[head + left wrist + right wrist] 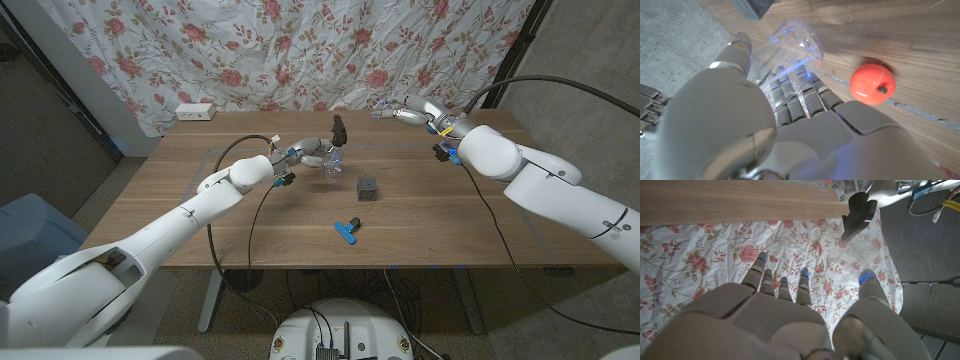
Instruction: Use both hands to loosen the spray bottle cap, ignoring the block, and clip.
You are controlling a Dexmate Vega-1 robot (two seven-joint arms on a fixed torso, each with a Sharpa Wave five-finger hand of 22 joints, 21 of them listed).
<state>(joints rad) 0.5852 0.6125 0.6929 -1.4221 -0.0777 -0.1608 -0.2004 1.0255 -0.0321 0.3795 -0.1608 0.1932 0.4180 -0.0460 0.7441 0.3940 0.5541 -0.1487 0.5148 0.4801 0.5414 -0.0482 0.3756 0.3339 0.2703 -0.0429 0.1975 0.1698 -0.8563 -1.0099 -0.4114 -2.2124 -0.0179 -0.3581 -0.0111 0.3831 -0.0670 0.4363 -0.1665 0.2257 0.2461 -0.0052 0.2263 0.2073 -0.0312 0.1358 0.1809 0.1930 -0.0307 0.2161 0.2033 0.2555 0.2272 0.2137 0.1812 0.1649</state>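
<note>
Head view high, wrist views close behind hands

Clear glossy plastic bottle (790,47), matt wooden table (450,215).

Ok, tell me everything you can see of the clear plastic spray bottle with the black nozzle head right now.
The clear plastic spray bottle is gripped by the left hand, lifted off the wooden table near its middle, left of the dark block. Its see-through body is wrapped by the fingers, base end pointing outward in the left wrist view. The black trigger head points up and is still on. The right hand hovers apart, not touching it. Whether it holds liquid is unclear.
</note>
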